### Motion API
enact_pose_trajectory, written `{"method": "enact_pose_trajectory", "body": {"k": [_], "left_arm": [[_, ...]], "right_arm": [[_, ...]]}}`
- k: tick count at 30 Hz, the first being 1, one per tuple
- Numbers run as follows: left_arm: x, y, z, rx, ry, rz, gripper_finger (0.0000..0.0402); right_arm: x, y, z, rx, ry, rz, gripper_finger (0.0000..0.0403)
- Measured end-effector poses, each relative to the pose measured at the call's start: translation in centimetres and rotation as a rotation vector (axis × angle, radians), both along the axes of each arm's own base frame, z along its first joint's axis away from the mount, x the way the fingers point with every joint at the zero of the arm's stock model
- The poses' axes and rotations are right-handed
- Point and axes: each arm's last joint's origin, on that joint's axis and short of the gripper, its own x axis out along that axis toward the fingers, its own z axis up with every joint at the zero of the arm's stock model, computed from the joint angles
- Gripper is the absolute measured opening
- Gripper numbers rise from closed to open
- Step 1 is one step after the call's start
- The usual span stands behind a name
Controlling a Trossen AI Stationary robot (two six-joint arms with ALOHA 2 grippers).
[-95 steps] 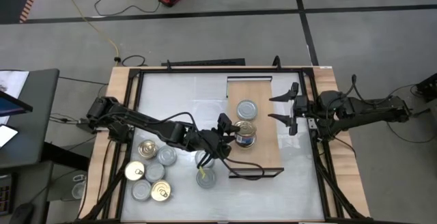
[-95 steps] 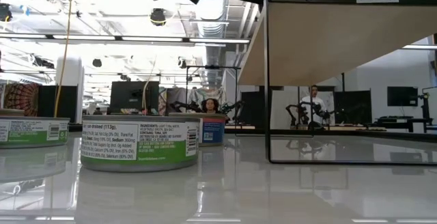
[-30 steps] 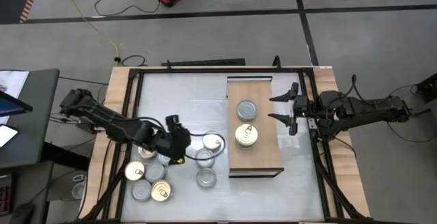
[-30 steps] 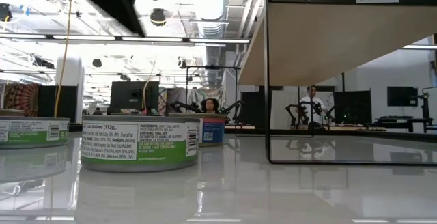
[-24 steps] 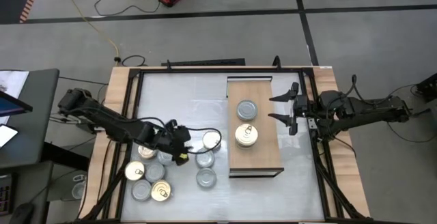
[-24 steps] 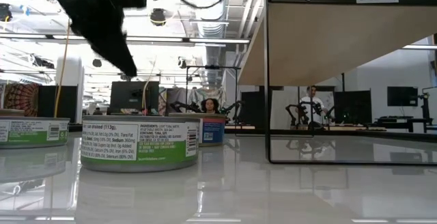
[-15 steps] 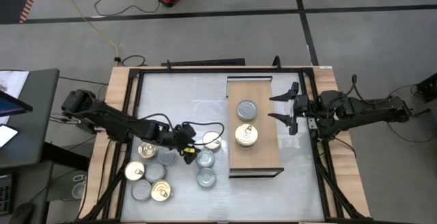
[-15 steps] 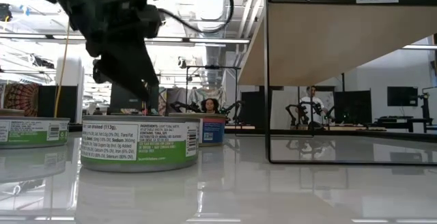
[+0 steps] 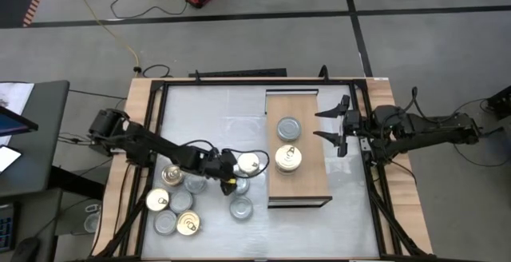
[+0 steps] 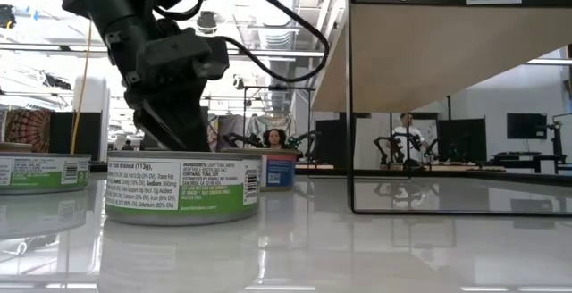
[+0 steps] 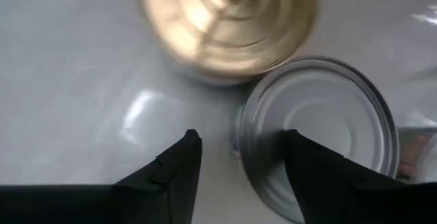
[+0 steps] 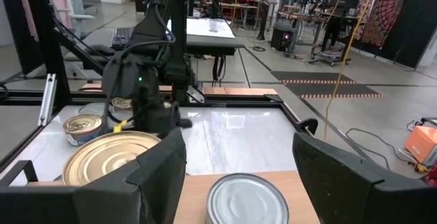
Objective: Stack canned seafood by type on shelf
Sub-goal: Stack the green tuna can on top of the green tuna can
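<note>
1. Your left tool [image 9: 230,176] hangs low at centre frame with jaws parted, one finger over a silver-lidded tin [image 11: 315,136], nothing gripped; your right tool [image 9: 334,125] waits spread beside the shelf [image 9: 310,184].
2. Three tins [image 9: 287,157] sit on the shelf; about nine wait on the worktop [image 9: 319,222], lower left.
3. Tins are short, round, shiny metal; the board is pale matte wood.

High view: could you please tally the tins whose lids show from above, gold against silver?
gold-lid tins: 5
silver-lid tins: 6
Total: 11
</note>
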Motion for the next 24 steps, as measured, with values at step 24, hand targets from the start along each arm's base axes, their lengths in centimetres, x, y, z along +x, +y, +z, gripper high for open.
{"method": "enact_pose_trajectory", "body": {"k": [24], "left_arm": [[-4.7,6.3,5.9,0.249,0.071,0.133,0.0100]], "right_arm": [[0.0,0.0,0.0,0.002,0.002,0.000,0.0295]]}}
